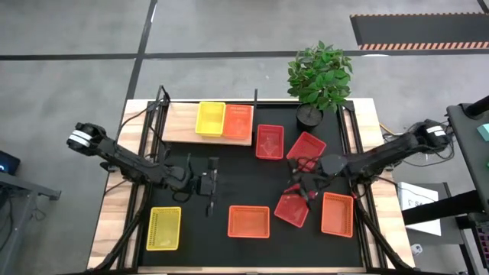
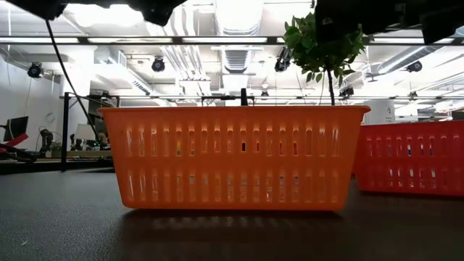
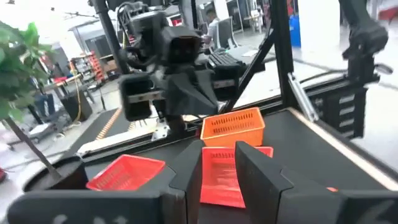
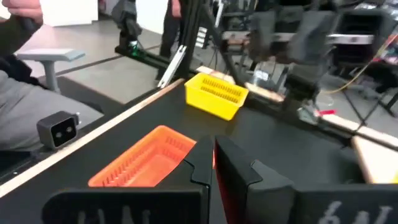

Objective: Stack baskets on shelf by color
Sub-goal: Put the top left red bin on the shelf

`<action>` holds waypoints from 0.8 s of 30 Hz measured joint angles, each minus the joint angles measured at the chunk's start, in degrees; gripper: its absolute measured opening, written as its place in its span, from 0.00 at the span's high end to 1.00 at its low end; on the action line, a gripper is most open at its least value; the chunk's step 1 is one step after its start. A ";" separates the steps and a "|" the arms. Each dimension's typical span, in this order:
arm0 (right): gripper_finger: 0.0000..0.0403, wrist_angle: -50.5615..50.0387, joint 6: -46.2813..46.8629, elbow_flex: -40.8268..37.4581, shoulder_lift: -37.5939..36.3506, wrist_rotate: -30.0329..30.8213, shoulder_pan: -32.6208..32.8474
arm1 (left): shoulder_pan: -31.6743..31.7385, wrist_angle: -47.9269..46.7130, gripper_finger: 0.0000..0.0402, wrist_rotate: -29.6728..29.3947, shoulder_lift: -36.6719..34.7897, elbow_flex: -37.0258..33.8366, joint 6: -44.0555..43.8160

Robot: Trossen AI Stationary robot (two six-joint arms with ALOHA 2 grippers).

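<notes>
Slotted plastic baskets with a slight sheen, matt black mat, grained wooden shelf.

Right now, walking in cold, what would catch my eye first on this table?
Bright baskets scattered over a black mat: a yellow basket and an orange basket sit side by side on the wooden shelf at the back. A potted plant stands at the back right corner, while the left gripper and right gripper hover mid-table.
</notes>
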 joint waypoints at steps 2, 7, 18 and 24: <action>0.98 0.51 1.05 1.47 3.18 2.96 1.46 | -0.15 0.87 0.80 0.05 -0.05 -1.23 -2.41; 0.98 0.25 3.79 5.71 10.01 9.41 3.58 | -1.06 0.67 0.80 0.34 -0.07 -3.23 -6.62; 0.98 -3.10 8.01 14.20 19.70 14.92 3.71 | -3.15 -5.96 0.80 0.60 -0.23 -4.37 -6.99; 0.98 -14.43 8.03 20.70 21.86 16.70 3.55 | -4.04 -7.14 0.80 0.65 -0.48 -5.32 -9.73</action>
